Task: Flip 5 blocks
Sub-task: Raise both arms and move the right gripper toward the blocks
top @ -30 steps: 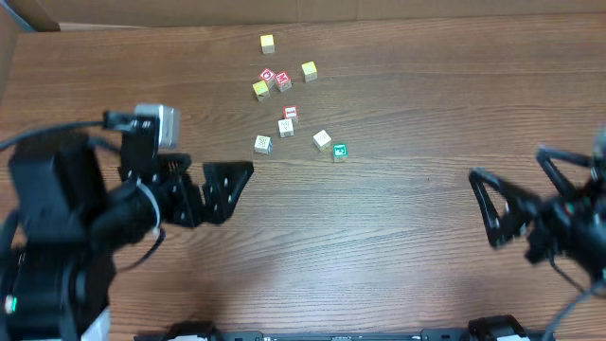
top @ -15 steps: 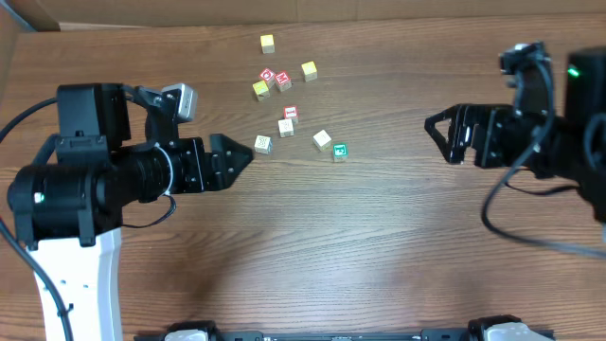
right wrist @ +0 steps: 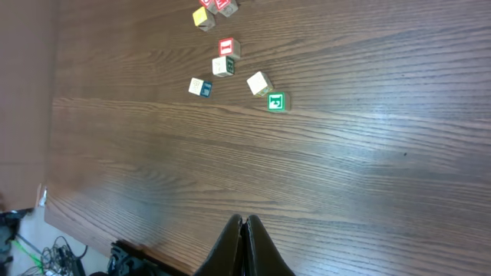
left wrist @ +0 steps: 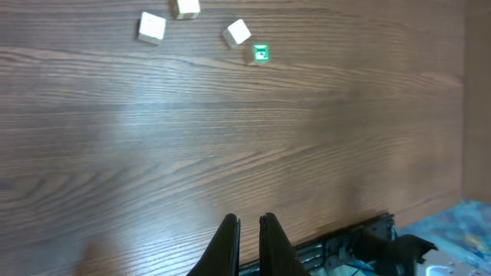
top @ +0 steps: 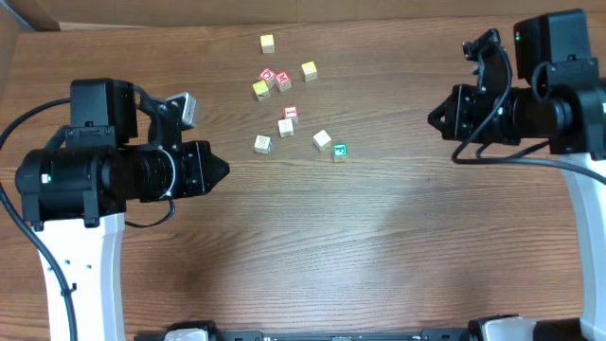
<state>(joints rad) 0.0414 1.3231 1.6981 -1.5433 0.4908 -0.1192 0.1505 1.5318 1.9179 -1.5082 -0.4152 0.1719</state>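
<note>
looks like the very start: no flips done, all 5 left to do. blocks bunched near far edge of desk, abt mid way along. left tool shut, empty, high above the desk, well away from the bunch, not touching. right tool shut, empty, well apart from them.

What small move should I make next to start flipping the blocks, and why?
Probably open the left claw first. Both it and the right claw are shut on nothing, so neither can grasp as it stands. Neither looks better placed: the pale block lies far below the left one's tip, while the green block, nearest the right claw, is about as far from that one.
</note>
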